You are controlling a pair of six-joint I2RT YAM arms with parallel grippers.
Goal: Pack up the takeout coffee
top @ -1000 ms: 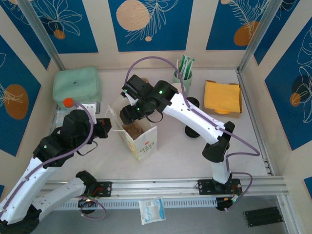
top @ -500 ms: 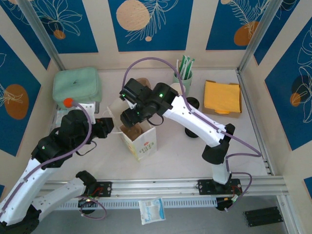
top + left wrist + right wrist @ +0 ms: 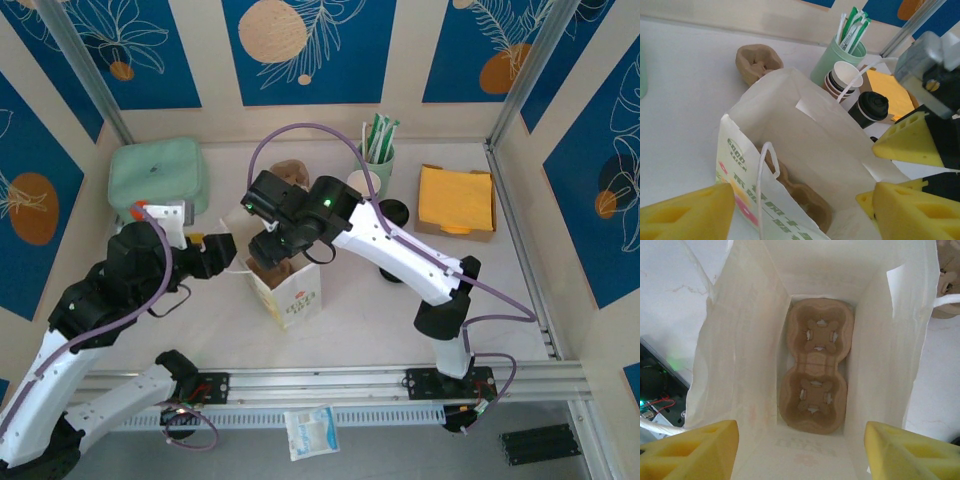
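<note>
With our left gripper (image 3: 805,200) and right gripper (image 3: 801,427) both wide open and empty at the paper bag (image 3: 765,110), we should next take the coffee cup (image 3: 871,107), standing behind the bag beside the stacked cups (image 3: 845,80), gently below its lid, upright.

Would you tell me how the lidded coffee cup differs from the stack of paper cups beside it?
The takeout coffee wears a black lid; the cup stack is open-topped, white inside. The takeout coffee is one cup; the cup stack is several nested. Both stand upright on the table, outside the paper bag.
</note>
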